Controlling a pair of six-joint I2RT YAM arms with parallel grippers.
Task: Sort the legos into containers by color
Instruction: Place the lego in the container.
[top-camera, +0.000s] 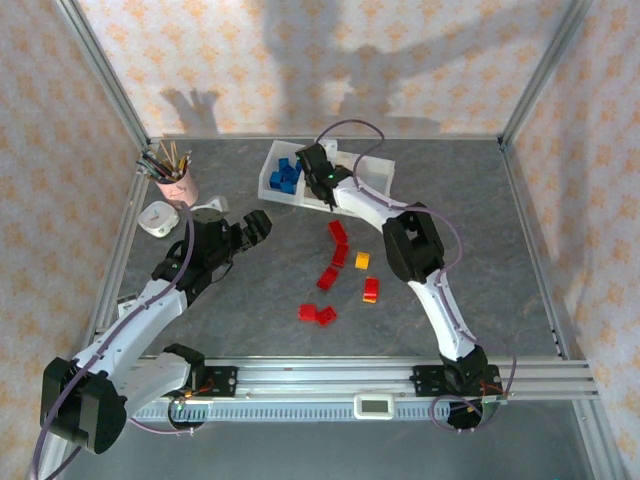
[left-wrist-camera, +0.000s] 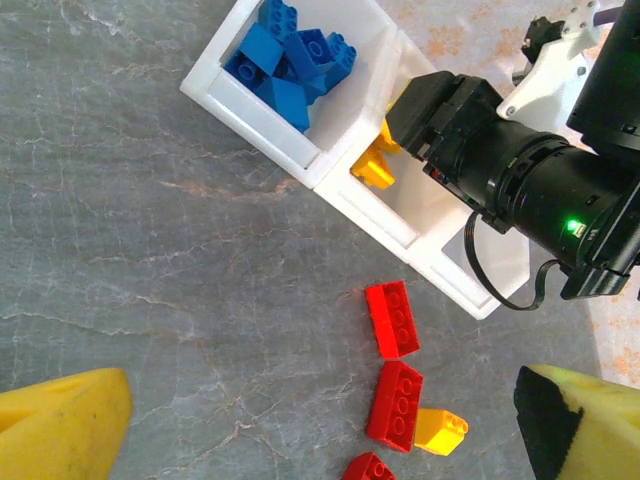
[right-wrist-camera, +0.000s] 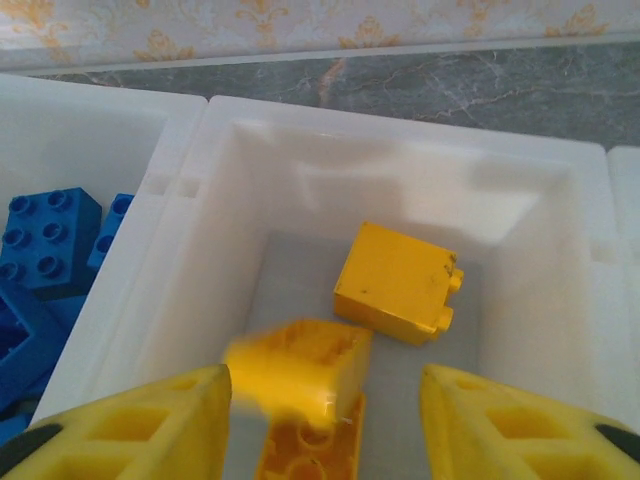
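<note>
The containers (top-camera: 268, 186) are three joined white bins at the back of the table. Blue legos (top-camera: 285, 176) (left-wrist-camera: 290, 60) (right-wrist-camera: 45, 240) fill the left bin. My right gripper (top-camera: 322, 178) (right-wrist-camera: 325, 420) hangs open over the middle bin (right-wrist-camera: 400, 150). A blurred yellow brick (right-wrist-camera: 300, 375) is loose between its fingers, above another yellow brick (right-wrist-camera: 310, 452) and beside a third (right-wrist-camera: 398, 283). Red legos (top-camera: 338, 232) (left-wrist-camera: 392, 318) and a yellow one (top-camera: 361, 261) (left-wrist-camera: 441, 431) lie on the table. My left gripper (top-camera: 262, 222) (left-wrist-camera: 320, 430) is open and holds nothing, left of the red bricks.
A pink cup of pencils (top-camera: 176, 185) and a small white object (top-camera: 158, 218) stand at the back left. More red bricks (top-camera: 318, 314) and a red-and-yellow one (top-camera: 371, 290) lie mid-table. The right arm's wrist (left-wrist-camera: 520, 180) covers the bins' middle part.
</note>
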